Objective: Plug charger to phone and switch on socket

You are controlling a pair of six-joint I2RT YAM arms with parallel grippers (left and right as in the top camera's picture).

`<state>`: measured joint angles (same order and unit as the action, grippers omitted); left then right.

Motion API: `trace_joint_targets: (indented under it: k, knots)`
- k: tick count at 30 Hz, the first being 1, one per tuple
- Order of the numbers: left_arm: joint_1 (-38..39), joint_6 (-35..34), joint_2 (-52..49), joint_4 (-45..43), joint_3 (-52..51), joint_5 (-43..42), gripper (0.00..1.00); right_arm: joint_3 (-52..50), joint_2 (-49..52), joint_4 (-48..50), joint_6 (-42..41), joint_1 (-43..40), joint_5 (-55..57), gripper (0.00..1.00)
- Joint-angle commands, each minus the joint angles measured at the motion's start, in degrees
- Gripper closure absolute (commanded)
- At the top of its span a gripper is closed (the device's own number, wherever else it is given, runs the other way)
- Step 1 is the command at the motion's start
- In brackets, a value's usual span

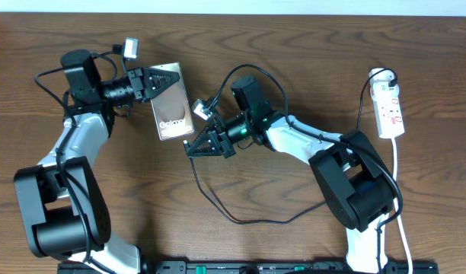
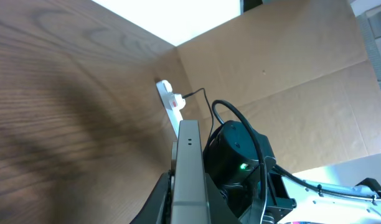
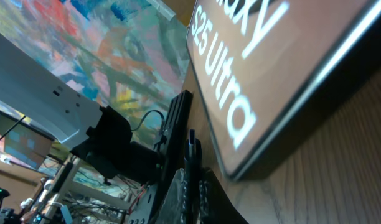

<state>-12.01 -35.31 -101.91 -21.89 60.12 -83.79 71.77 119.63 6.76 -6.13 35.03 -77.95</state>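
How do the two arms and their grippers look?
The left arm and right arm have white links, black joints and loose black cables. The left gripper and right gripper are black tapering wedges. The right arm shows a green light.

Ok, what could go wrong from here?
The charger tip in the right end effector looks short of the phone edge, so a push now may miss the port. The left end effector grips only one phone edge, so it may pivot. The socket lies far right, a long reach.
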Motion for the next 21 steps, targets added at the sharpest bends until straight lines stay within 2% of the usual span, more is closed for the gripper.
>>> trace_joint_targets:
  k: [1, 9, 21]
  knots:
    - [-1.33, -2.82, -0.26, -2.08, 0.0, -2.1, 0.92, 0.11, 0.48, 0.11, -0.76, 0.31, -0.83, 0.99]
    - [-2.43, -10.56, -0.26, -11.06, 0.0, -2.62, 0.93, 0.11, 0.5, 0.68, -1.16, 0.26, -0.83, 0.99]
    - [-2.27, -10.86, -0.26, -11.45, 0.0, -4.68, 0.92, 0.11, 0.5, 4.79, -3.3, 0.28, -2.36, 0.99]
